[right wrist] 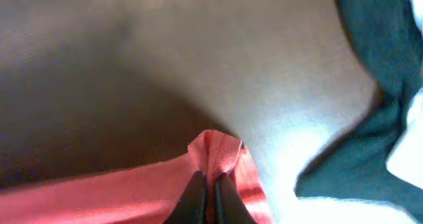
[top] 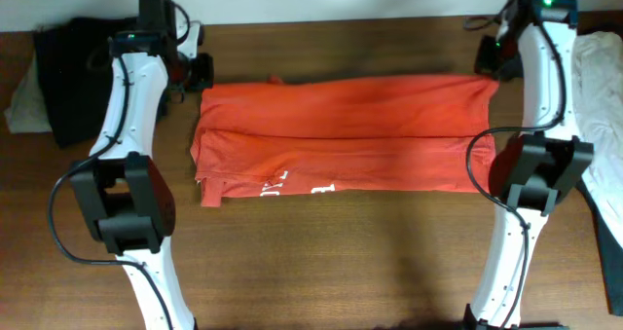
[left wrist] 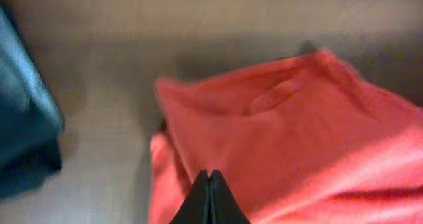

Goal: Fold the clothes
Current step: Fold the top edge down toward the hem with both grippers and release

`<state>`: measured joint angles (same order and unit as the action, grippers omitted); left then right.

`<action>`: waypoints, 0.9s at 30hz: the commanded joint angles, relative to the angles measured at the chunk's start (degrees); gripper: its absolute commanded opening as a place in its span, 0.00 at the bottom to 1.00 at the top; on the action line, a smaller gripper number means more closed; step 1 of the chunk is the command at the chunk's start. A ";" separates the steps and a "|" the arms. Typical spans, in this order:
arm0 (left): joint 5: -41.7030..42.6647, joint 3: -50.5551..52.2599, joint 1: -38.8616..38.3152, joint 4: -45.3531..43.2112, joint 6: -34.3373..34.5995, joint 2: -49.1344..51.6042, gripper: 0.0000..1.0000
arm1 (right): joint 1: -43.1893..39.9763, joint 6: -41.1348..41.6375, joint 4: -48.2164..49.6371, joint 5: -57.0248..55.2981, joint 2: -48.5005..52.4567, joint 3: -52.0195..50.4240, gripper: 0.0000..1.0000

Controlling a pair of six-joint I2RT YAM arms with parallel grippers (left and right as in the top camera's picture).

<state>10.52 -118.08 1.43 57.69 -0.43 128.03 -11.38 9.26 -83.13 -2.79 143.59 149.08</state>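
The orange-red T-shirt (top: 341,135) lies folded lengthwise across the table, with white lettering (top: 277,184) at its front left edge. My left gripper (top: 200,72) is at the shirt's far left corner. In the left wrist view its jaws (left wrist: 209,176) are shut over the shirt (left wrist: 297,131), and no cloth shows between them. My right gripper (top: 492,62) is at the far right corner. In the right wrist view its jaws (right wrist: 209,179) are shut on a bunched corner of the shirt (right wrist: 215,148).
A black garment (top: 73,77) and a pale cloth (top: 21,104) lie at the far left. A white garment (top: 599,87) and a dark one (top: 608,223) lie at the right edge. Dark cloth also shows in the left wrist view (left wrist: 26,118) and in the right wrist view (right wrist: 383,52).
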 commanded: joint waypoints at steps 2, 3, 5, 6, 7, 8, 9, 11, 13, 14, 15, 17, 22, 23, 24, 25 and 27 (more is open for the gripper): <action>0.17 -0.37 3.32 6.54 0.83 -1.42 0.01 | -3.34 0.68 -3.67 2.14 -0.50 1.38 0.04; 0.17 -0.37 3.65 7.67 0.83 -1.42 0.01 | -3.72 0.68 -4.28 2.16 -0.50 1.38 0.04; 0.20 -0.35 3.78 10.10 0.83 -1.42 0.01 | -4.13 0.68 -6.36 2.16 -0.50 1.38 0.04; 0.20 -0.35 3.61 11.06 0.83 -1.42 0.01 | -4.13 0.68 -7.50 2.16 -0.50 1.38 0.04; 0.22 -0.35 3.41 12.11 0.83 -1.42 0.01 | -4.09 0.68 -9.05 2.16 -0.50 1.38 0.04; 0.22 -0.31 3.15 13.33 0.83 -1.42 0.01 | -4.00 0.66 -10.14 2.36 -0.50 1.38 0.04; 0.22 -0.31 2.69 14.97 0.83 -1.42 0.01 | -3.85 0.66 -11.76 2.58 -0.50 1.38 0.04; 0.22 -0.26 2.03 17.46 0.85 -1.42 0.01 | -3.65 0.59 -14.23 2.56 -0.50 1.36 0.04; 0.17 -0.26 1.66 20.59 0.83 -1.42 0.01 | -3.58 0.42 -14.23 2.64 -0.50 0.83 0.04; 0.13 -0.24 1.60 22.60 0.81 -1.42 0.01 | -3.61 0.42 -14.23 2.84 -0.50 0.44 0.04; 0.15 -0.09 1.60 23.58 0.79 -1.42 0.01 | -3.61 0.39 -14.23 2.82 -0.50 0.20 0.04; 0.11 -0.09 1.60 25.33 0.79 -1.42 0.01 | -3.58 -0.63 -14.23 4.11 -0.50 -0.39 0.04; -0.13 -0.02 1.60 29.42 0.79 -1.42 0.01 | -3.58 -3.08 -14.23 7.30 -2.34 -6.45 0.04; -0.13 0.00 1.60 29.88 0.76 -1.42 0.01 | -3.58 -3.15 -14.23 7.30 -3.65 -9.14 0.04; -0.52 0.20 1.60 29.92 0.76 -1.42 0.01 | -3.58 -3.63 -14.23 7.26 -5.05 -11.45 0.04; -0.52 0.33 1.60 30.01 0.76 -1.42 0.01 | -3.61 -3.76 -14.23 7.30 -6.25 -13.14 0.04; -0.52 1.09 1.60 29.86 0.76 -1.42 0.01 | -3.58 -4.39 -14.23 7.34 -8.39 -15.85 0.04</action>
<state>10.87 -118.06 2.79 87.44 0.03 128.03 -14.92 6.13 -97.08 4.03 141.60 135.55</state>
